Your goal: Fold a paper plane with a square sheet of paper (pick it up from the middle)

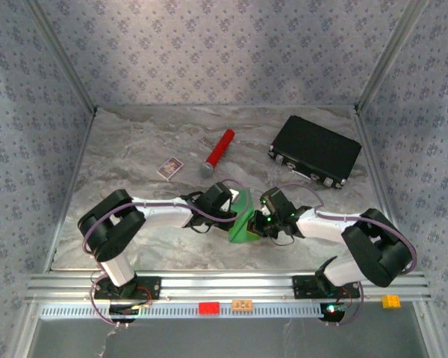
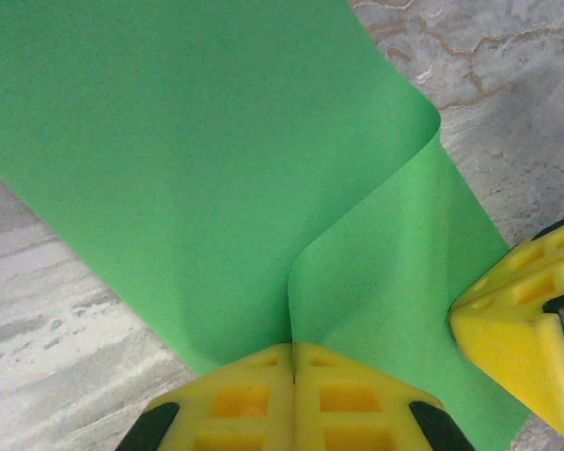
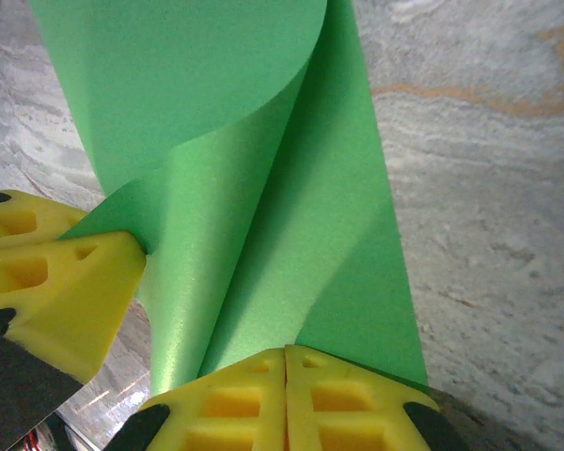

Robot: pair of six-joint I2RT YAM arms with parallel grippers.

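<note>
The square sheet of paper [image 1: 243, 224] is bright green and stands curled between my two grippers at the table's near middle. My left gripper [image 1: 236, 210] is shut on one edge of it. In the left wrist view the yellow fingertips [image 2: 263, 376] meet on the sheet [image 2: 216, 169], which bends into a soft fold above them. My right gripper [image 1: 259, 223] is shut on the opposite side. Its pads [image 3: 254, 395] pinch the sheet [image 3: 301, 235], which rolls up and over. Each wrist view also catches the other gripper's yellow finger. The paper plane is out of view.
A red cylinder [image 1: 219, 152] lies at mid-table with a small printed card [image 1: 169, 168] to its left. A black case [image 1: 314, 151] sits at the back right. Patterned walls close in three sides, and a metal rail [image 1: 224, 287] runs along the near edge.
</note>
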